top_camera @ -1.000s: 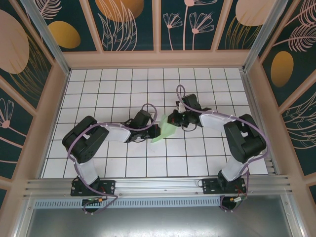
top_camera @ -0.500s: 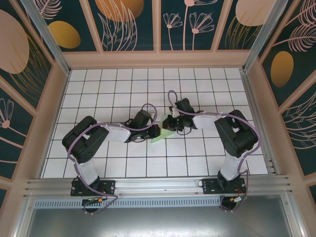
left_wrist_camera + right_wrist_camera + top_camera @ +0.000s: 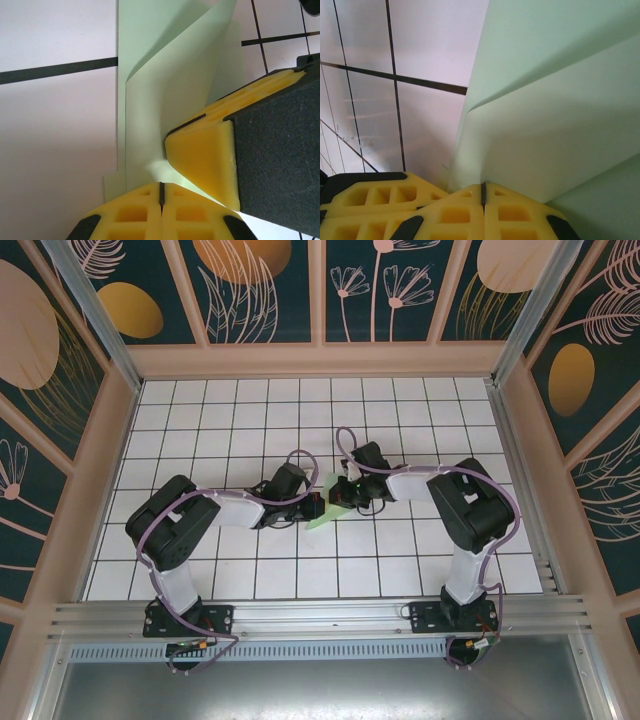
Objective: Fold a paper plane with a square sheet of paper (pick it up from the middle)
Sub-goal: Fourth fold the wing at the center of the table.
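**Partway through the folds, no plane yet**

Progress: the sheet of paper has been picked up and creased. It shows layered flaps and at least one diagonal fold line. I read this as an early-to-middle fold. No pointed nose, centre crease or wings that I can make out, so most of the shaping is left, as I judge it.

Position: the paper sits near the middle of the table, right between my two grippers, which almost meet over it.

Left gripper: fingers fully closed, tips down on the near edge of the paper. A small corner lies flat beside and below them. I cannot tell if a layer is caught between them or only pressed down.

Right gripper: fingers fully closed. A layer runs straight into the seam between them, so I take it as pinched. One finger leans on the raised flap, just beside my left tips.

Look of the paper: pale mint green, plain, thin. One strip lies flat on the tiles and a larger flap stands tilted above it. Edges look crisp and I see no tear.
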{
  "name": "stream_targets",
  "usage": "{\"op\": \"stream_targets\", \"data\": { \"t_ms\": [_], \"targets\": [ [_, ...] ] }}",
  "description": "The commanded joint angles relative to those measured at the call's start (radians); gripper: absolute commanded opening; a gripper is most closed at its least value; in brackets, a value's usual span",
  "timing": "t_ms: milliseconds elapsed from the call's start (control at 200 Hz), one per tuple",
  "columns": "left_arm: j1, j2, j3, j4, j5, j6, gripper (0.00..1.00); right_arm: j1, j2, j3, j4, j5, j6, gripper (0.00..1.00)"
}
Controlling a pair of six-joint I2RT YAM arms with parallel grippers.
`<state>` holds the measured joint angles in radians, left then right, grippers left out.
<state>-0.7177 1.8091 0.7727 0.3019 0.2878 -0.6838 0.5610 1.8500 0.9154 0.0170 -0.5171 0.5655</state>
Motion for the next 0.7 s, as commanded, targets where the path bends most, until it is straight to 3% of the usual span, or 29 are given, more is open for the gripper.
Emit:
{"op": "stream_targets", "data": {
  "t_ms": [0, 200, 380, 505, 696],
  "targets": [
    [0.008, -0.003, -0.045, -0.135, -0.006, 0.012, 0.0, -0.066, 0.037, 0.03, -0.043, 0.123, -0.046, 0.0],
    [0.008, -0.006, -0.062, -0.127, 0.001, 0.022, 0.0, -0.159, 0.038, 0.063, -0.051, 0.161, -0.07, 0.0],
    [0.012, -0.012, -0.06, -0.134, -0.003, 0.042, 0.0, -0.174, -0.109, 0.002, 0.003, 0.113, -0.073, 0.0],
    [0.011, -0.013, -0.053, -0.134, -0.004, 0.045, 0.0, -0.145, -0.168, -0.081, 0.091, 0.025, -0.028, 0.0],
    [0.012, -0.004, -0.042, -0.132, -0.004, 0.043, 0.0, -0.039, -0.088, -0.063, 0.101, 0.001, -0.01, 0.0]
  ]
}}
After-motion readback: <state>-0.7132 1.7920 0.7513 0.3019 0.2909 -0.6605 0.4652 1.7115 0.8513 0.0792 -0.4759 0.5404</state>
